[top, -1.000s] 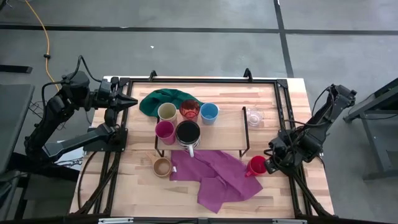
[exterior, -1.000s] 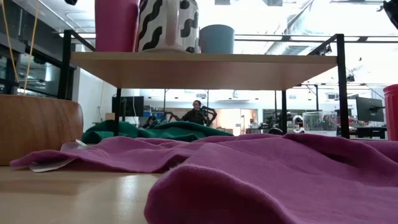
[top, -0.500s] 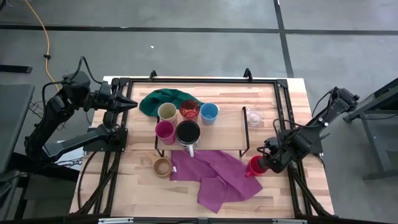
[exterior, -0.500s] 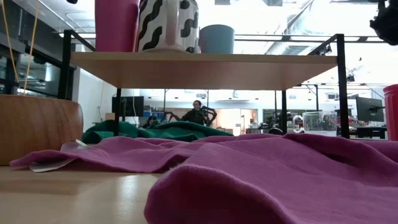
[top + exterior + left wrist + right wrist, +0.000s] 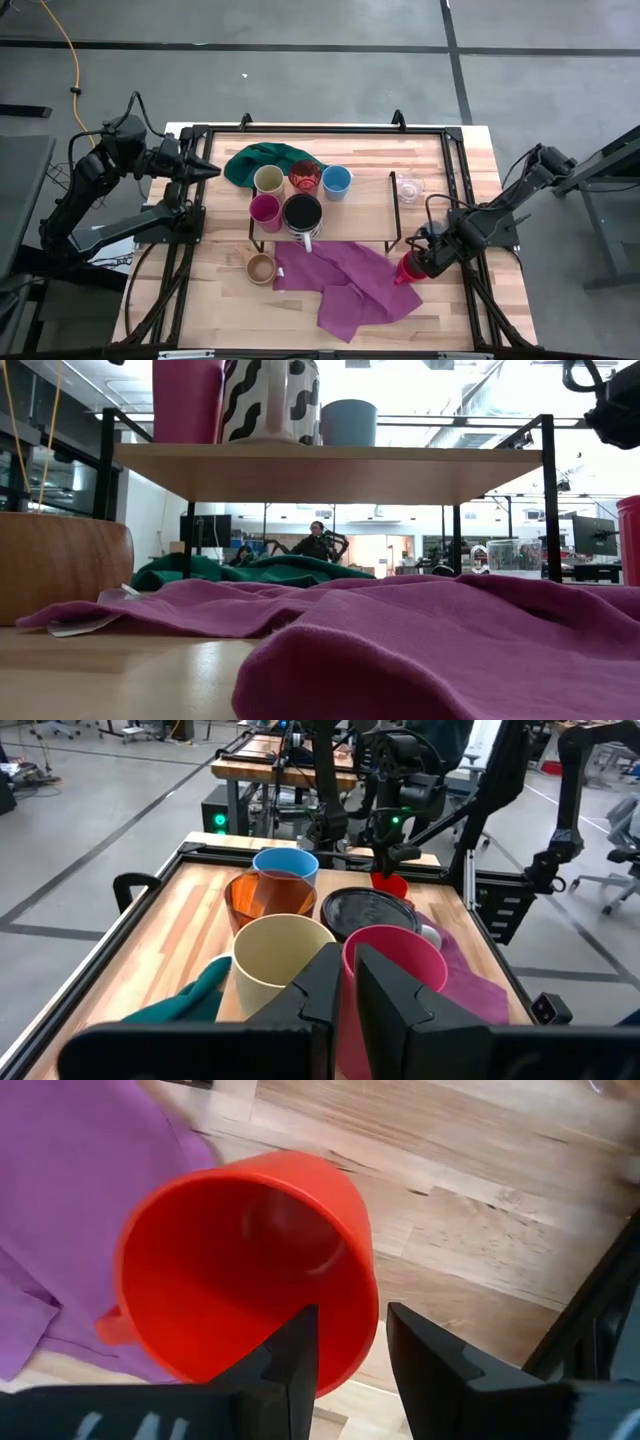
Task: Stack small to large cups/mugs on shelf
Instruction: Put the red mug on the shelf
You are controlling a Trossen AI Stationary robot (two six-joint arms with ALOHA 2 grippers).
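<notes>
**Jaws astride the red mug's rim**

The jaws of the right gripper stand apart, one finger inside the red handled mug and one outside its wall, not yet pinched. The mug sits on the desk at the right front, just beside the purple cloth. The step in hand looks like the pickup of this mug; the next move calls for closing on the rim, lifting it clear of the cloth and carrying it to the shelf.

Eight cups are in view. Three are on the desk: the red mug, the tan wooden cup at the front left, and the clear glass cup beyond the shelf's right end. Five stand on the shelf: magenta, black-and-white striped mug, cream, translucent red, blue. There are two cloths, the purple one and a green one at the back.

The left gripper waits at the desk's left edge, its jaws together and empty.
</notes>
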